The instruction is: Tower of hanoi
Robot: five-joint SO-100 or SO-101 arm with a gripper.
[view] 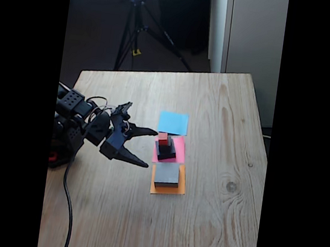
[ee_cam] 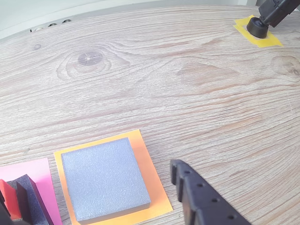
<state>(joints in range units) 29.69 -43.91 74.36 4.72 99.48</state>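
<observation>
The grey slab (view: 167,174) (ee_cam: 103,178) lies flat on the orange paper square (view: 168,190) (ee_cam: 152,173). On the pink paper (view: 156,155) (ee_cam: 28,171) stand black blocks (view: 167,149) (ee_cam: 26,197) with the tiny red cube (view: 163,138) (ee_cam: 5,201) on top of them; how they are stacked is unclear. My gripper (view: 147,148) hovers left of these blocks in the fixed view, open, with nothing between its jaws. One black finger (ee_cam: 197,197) reaches in at the bottom of the wrist view, right of the grey slab.
A blue paper square (view: 173,123) lies bare beyond the pink one. The arm's cable (view: 68,208) trails to the table's front. A tripod foot (ee_cam: 257,27) rests on yellow tape on the wooden table (view: 212,227); another tripod (view: 135,28) stands behind the table.
</observation>
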